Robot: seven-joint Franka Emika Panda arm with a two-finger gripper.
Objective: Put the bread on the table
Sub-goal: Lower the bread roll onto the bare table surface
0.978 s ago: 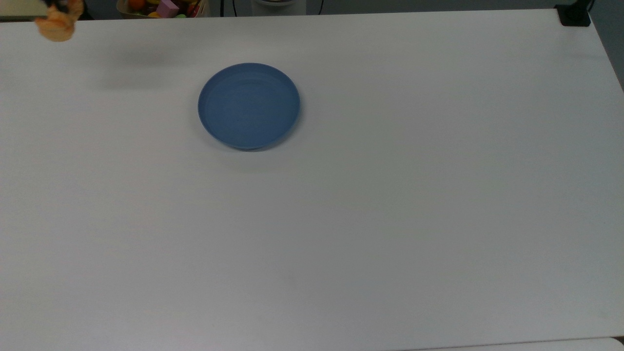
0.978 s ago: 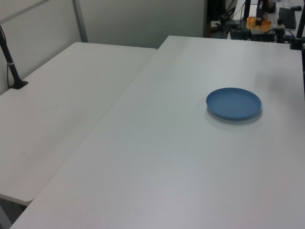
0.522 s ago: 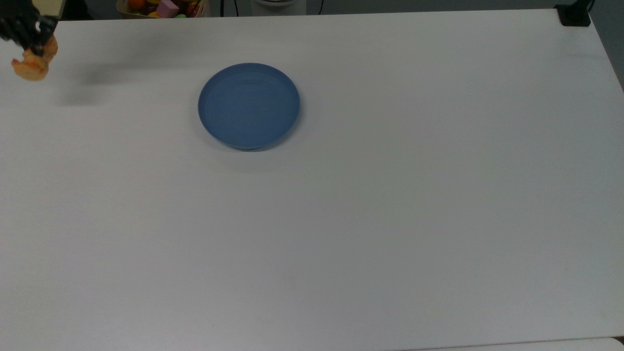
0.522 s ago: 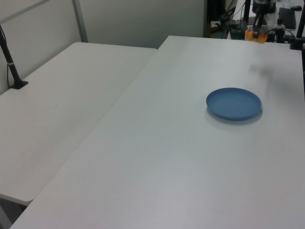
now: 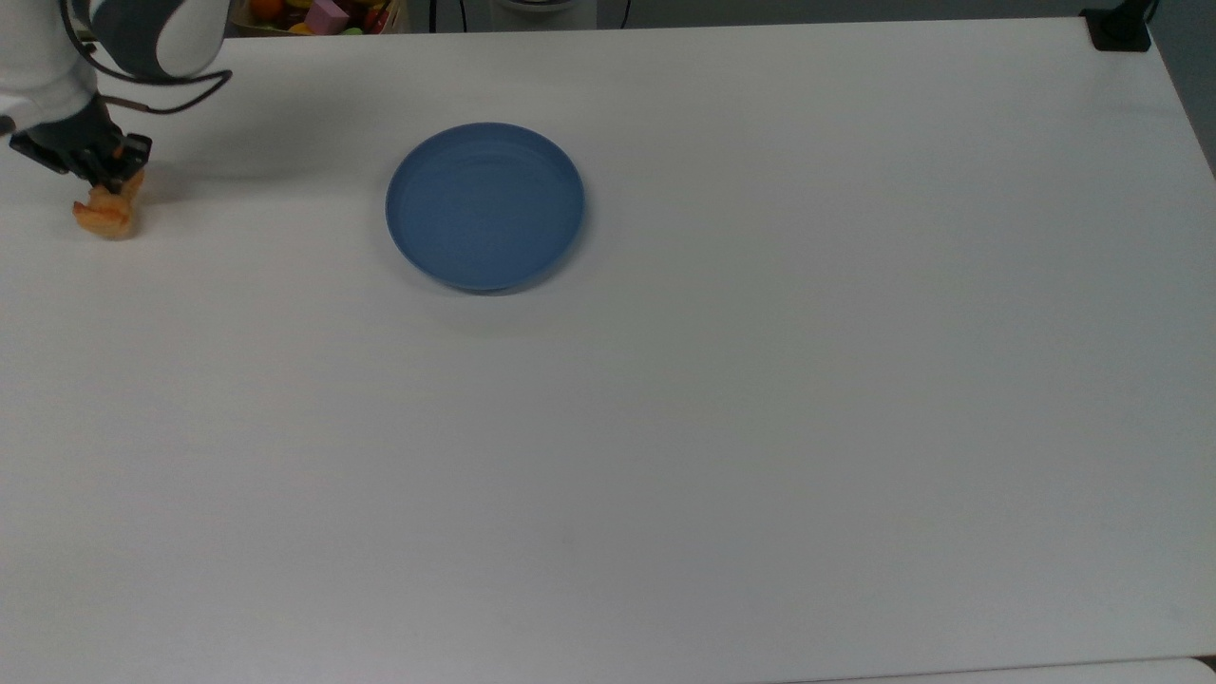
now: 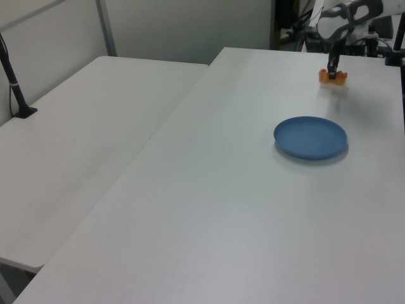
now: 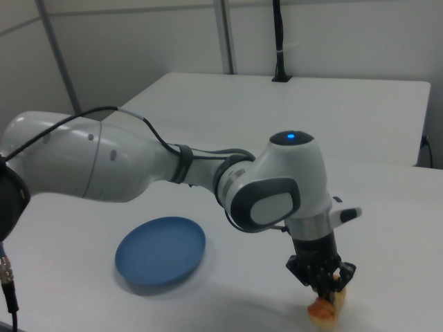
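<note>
**Bread lowered to the tabletop, release still to come**

Since the earlier frames the end effector has carried the bread down from the far corner and away from the edge, so that it now sits low over the white surface.

Top view: the end effector (image 5: 106, 182) is closed on the upper part of the bread (image 5: 106, 213), which hangs directly below its fingertips and looks to be touching or just above the tabletop (image 5: 722, 456). The blue plate (image 5: 485, 205) lies well apart, toward the top view's right of the end effector.

Left view: the end effector (image 6: 333, 71) points straight down with the bread (image 6: 333, 77) pinched under it, its shadow close beneath. The blue plate (image 6: 310, 137) is nearer the camera than the end effector, with bare tabletop (image 6: 209, 209) between.

Right view: the dark fingers (image 7: 313, 278) clamp the orange bread (image 7: 324, 309) at its top; the loaf's lower end appears to meet the tabletop (image 7: 387, 207). The blue plate (image 7: 161, 253) is off to the right view's left of the end effector.

The placing step seems nearly finished. The next move likely calls for confirming contact, spreading the fingers, then lifting straight up so the loaf is not dragged or tipped.
</note>
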